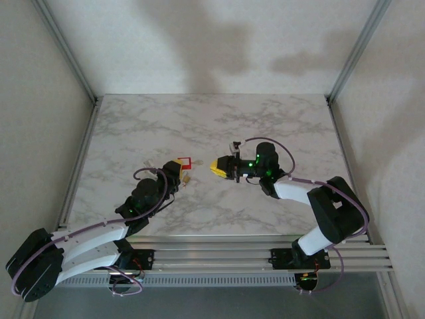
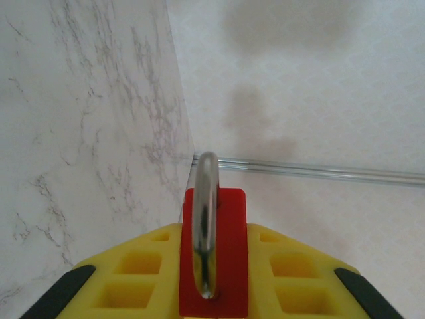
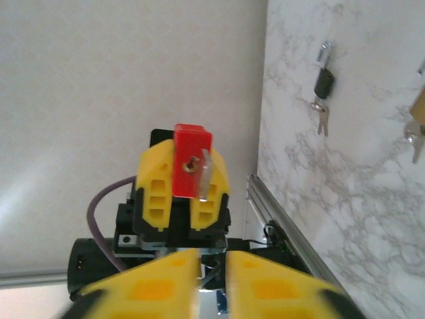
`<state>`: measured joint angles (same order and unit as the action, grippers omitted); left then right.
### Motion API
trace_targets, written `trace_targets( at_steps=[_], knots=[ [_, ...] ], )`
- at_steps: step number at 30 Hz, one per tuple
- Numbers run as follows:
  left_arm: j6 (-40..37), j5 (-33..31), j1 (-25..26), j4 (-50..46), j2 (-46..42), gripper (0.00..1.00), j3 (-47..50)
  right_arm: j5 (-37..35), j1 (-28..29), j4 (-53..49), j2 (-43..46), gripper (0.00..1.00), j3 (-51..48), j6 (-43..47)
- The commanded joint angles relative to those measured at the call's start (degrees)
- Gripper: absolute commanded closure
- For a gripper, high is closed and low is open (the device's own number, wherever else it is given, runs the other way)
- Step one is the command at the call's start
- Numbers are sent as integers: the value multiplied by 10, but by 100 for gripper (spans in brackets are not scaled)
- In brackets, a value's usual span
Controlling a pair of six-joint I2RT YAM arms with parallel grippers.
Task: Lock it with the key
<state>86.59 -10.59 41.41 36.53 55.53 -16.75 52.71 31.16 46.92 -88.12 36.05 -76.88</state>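
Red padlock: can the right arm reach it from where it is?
Probably yes. The left gripper holds the red padlock up facing the right gripper, and nothing sits between them.

Left claw (image 1: 179, 166) clamped tight; right claw (image 1: 216, 167) opposite it (narrowly parted)

White marble table (image 1: 265, 126), key bunch (image 3: 323, 86) lying on it.

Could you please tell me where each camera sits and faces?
Top external: above, behind the robot, looking down on the table; left arm and right arm show.
Left wrist: on its arm, looks past the left gripper clamping the red padlock.
Right wrist: faces that padlock over the right gripper.
Shared: all three see the padlock.
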Motion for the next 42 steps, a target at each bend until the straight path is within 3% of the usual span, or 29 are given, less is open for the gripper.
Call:
trace_targets(
  at_steps=[1,6,16,20,42],
  knots=[
    [-10,-7,-5,19,-1,100,1,9,-1,-19,5,60,17,25],
    [-9,5,-3,34,6,100,2,17,1,26,-16,44,28,-5],
    [-6,24,0,57,21,100,0,21,32,20,-50,42,75,1],
    [-6,25,1,59,22,100,0,21,44,33,-63,44,84,-9],
    [-5,30,4,70,22,100,3,24,52,51,-82,74,108,-10]
  ],
)
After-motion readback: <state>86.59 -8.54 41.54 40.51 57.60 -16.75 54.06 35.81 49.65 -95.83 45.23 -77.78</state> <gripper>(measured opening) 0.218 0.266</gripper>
